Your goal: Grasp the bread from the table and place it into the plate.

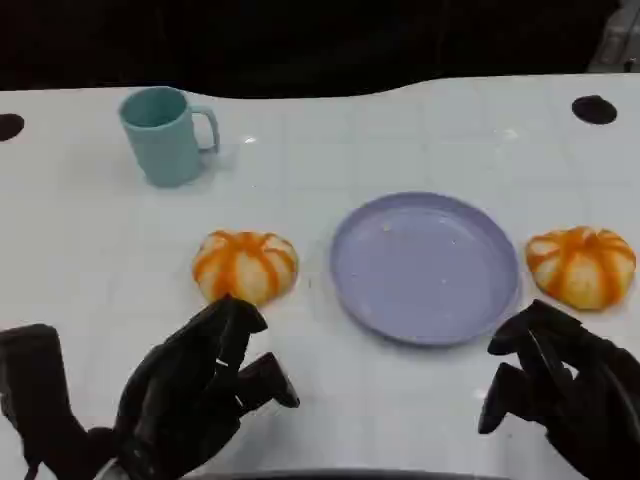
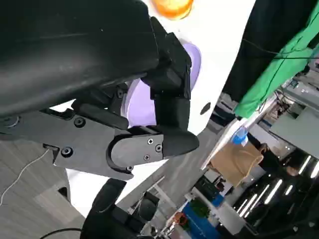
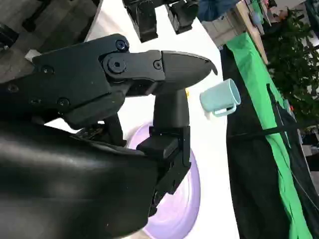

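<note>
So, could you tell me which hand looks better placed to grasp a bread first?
Probably the left hand: its fingertips sit right at the near edge of the left bread. The right hand sits a little short of the right bread.

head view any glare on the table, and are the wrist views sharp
Head view: small glare spots on the white table, soft shadow beside the mug. Left wrist view: the left robot hand sharp, background room fairly sharp too. Right wrist view: the plate slightly soft.

two orange-striped bread buns [image 1: 245, 265] [image 1: 582, 264] sit on the surface either side of the empty lavender plate [image 1: 425, 266], not touching it
</note>
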Robot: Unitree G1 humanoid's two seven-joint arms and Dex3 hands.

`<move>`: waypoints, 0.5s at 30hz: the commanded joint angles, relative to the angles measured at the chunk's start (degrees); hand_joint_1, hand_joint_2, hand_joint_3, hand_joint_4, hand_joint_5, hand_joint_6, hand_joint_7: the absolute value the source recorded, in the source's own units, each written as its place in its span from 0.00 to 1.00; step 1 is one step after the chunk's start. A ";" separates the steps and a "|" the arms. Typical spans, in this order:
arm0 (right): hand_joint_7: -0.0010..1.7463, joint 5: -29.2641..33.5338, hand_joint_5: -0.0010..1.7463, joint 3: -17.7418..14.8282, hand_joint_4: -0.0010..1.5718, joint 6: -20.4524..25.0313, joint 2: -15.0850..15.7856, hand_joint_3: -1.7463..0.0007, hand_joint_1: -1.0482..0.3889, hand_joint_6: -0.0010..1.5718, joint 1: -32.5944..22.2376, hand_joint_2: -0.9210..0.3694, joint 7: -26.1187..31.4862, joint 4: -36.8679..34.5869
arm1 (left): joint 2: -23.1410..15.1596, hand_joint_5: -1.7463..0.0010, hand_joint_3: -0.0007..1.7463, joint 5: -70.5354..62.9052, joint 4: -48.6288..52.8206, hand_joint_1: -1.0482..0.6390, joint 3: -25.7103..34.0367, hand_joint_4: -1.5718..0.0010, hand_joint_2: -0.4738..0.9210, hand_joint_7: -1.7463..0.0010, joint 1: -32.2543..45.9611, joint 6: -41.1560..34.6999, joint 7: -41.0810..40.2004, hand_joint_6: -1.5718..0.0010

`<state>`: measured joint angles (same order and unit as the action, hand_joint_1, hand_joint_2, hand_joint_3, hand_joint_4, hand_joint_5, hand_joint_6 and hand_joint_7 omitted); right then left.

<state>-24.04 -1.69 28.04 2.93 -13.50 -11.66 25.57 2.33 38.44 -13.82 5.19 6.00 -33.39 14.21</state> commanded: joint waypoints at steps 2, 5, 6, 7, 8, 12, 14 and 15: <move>0.93 -0.58 1.00 -0.67 0.41 -0.59 0.51 0.77 0.42 0.31 0.28 0.00 -0.36 -0.05 | -0.60 0.00 0.27 -0.51 0.56 0.30 0.16 0.52 1.00 0.00 -0.31 1.21 0.58 0.66; 0.93 -0.60 1.00 -0.76 0.41 -0.32 0.58 0.77 0.42 0.31 0.30 0.00 -0.29 0.07 | -0.47 0.00 0.28 -0.68 0.40 0.30 0.01 0.52 1.00 0.00 -0.25 1.18 0.10 0.66; 0.93 -0.59 1.00 -0.77 0.41 -0.30 0.59 0.77 0.42 0.31 0.29 0.00 -0.27 0.09 | -0.46 0.00 0.28 -0.68 0.39 0.30 -0.02 0.52 1.00 0.00 -0.24 1.18 0.03 0.66; 0.93 -0.59 1.00 -0.77 0.41 -0.30 0.59 0.77 0.42 0.31 0.29 0.00 -0.27 0.10 | -0.47 0.00 0.27 -0.67 0.40 0.30 -0.03 0.52 1.00 0.00 -0.24 1.18 0.01 0.66; 0.93 -0.56 1.00 -0.77 0.41 -0.33 0.69 0.77 0.42 0.31 0.31 0.00 -0.36 0.08 | -0.44 0.00 0.27 -0.73 0.43 0.30 -0.09 0.52 1.00 0.00 -0.24 1.32 0.02 0.66; 0.93 -0.45 1.00 -0.74 0.41 -0.22 0.81 0.77 0.42 0.32 0.34 0.00 -0.34 0.16 | -0.55 0.00 0.27 -1.08 0.46 0.30 -0.35 0.52 1.00 0.00 -0.23 1.81 0.19 0.66; 0.93 -0.39 1.00 -0.72 0.42 0.06 0.72 0.77 0.42 0.32 0.35 0.00 -0.02 0.37 | -0.85 0.00 0.28 -1.82 0.51 0.30 -0.73 0.52 1.00 0.00 -0.21 2.68 0.77 0.66; 0.93 -0.41 1.00 -0.72 0.42 0.17 0.67 0.77 0.42 0.32 0.36 0.00 0.11 0.45 | -0.98 0.00 0.27 -2.24 0.57 0.30 -0.91 0.52 1.00 0.00 -0.19 3.17 1.12 0.67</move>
<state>-24.07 -1.71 27.99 3.00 -13.39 -11.94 25.49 2.30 37.43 -13.65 4.61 5.98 -32.05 14.28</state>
